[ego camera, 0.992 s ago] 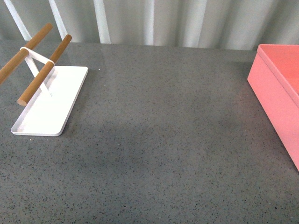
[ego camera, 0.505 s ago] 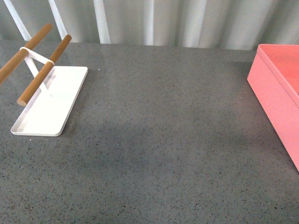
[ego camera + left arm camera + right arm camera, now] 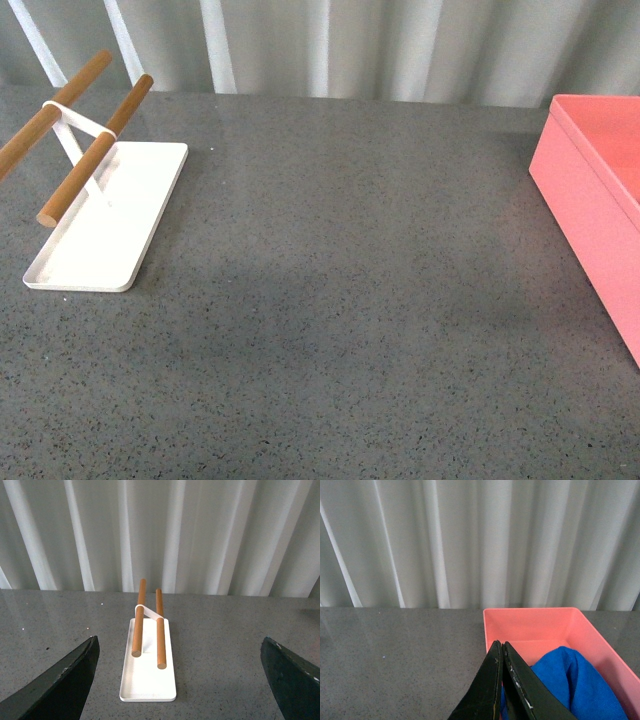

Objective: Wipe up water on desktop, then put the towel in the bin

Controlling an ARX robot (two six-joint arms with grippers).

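The bright-blue towel (image 3: 575, 680) lies bunched inside the salmon-pink bin (image 3: 530, 625) in the right wrist view. My right gripper (image 3: 501, 647) is shut and empty, its two black fingers pressed together, held above the bin's near end in front of the towel. In the front view the bin (image 3: 590, 200) stands at the right edge of the dark speckled desktop (image 3: 350, 280); part of its inside shows there, but the towel does not. My left gripper (image 3: 180, 680) is open wide and empty above the desktop (image 3: 225, 645), with one finger (image 3: 60, 685) at each side. Neither arm shows in the front view.
A flat white tray (image 3: 75, 260) with two wooden rods (image 3: 95, 150) on a white stand sits at the desktop's left; it also shows in the left wrist view (image 3: 147, 687). A pale corrugated wall (image 3: 330, 45) runs along the far edge.
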